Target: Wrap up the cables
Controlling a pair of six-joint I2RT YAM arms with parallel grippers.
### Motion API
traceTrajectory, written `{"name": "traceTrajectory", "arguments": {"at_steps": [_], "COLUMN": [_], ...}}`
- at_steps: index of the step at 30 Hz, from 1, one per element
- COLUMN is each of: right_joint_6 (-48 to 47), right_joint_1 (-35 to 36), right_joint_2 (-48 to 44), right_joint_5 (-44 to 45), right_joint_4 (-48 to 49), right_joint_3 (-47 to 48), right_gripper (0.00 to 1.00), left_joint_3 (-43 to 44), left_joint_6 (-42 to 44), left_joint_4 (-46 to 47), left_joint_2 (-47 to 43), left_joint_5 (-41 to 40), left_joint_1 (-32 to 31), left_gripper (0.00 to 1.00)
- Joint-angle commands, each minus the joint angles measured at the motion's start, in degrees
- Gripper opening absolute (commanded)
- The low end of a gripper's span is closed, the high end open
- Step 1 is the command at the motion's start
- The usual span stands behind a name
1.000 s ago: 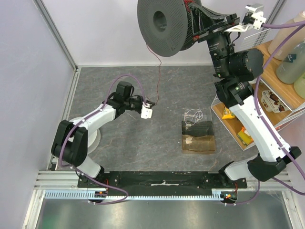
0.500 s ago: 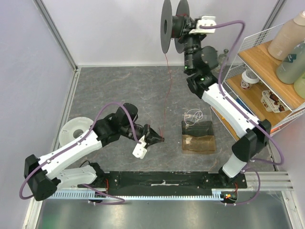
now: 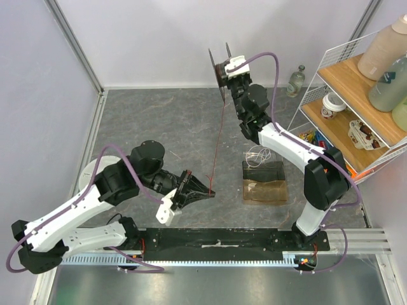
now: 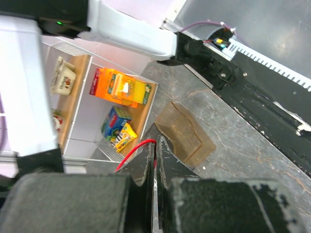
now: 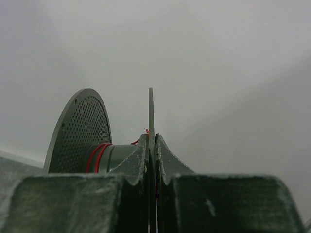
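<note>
A thin red wire (image 3: 218, 136) runs from a dark grey perforated spool (image 3: 221, 67) held high at the back down to my left gripper (image 3: 210, 192). My left gripper is shut on the wire's lower end; in the left wrist view the wire (image 4: 138, 148) curls out between the closed fingers (image 4: 154, 144). My right gripper (image 5: 151, 138) is shut on one flange of the spool (image 5: 82, 128). A couple of red turns lie round the spool's hub (image 5: 98, 156).
A brown translucent tray (image 3: 264, 181) with a white wire coil (image 3: 257, 154) lies right of centre. A wire shelf (image 3: 356, 95) with bottles and snack boxes stands at the right. A white spool (image 3: 95, 168) lies partly under my left arm.
The right arm has lowered and turned the spool, bringing it left and edge-on. The left arm has moved toward the near edge with the wire, keeping its grip.
</note>
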Motion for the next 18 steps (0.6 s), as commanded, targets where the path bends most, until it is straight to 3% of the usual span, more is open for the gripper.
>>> {"name": "traceTrajectory", "arguments": {"at_steps": [1,11,18], "right_joint_6": [-4.7,-6.2,-5.7], "right_joint_1": [-0.3,-3.0,-6.4], "right_joint_2": [-3.9,-9.0,-13.7], "right_joint_5": [-4.8,-16.2,-26.6], "right_joint_4": [9.6,8.5,6.1], "right_joint_3": [-4.3,-15.8,-21.4], "right_gripper": [0.0,0.0,0.0], "left_joint_3": [4.8,14.0,21.2], "left_joint_6": [-6.4,-16.1,-13.4], "left_joint_4": [1.3,7.4,8.3], "left_joint_2": [-1.1,0.2,2.1], "left_joint_5": [1.3,-4.2,-15.5], "left_joint_1": [-0.7,-0.7,-0.7], "left_gripper": [0.02,0.02,0.02]}}
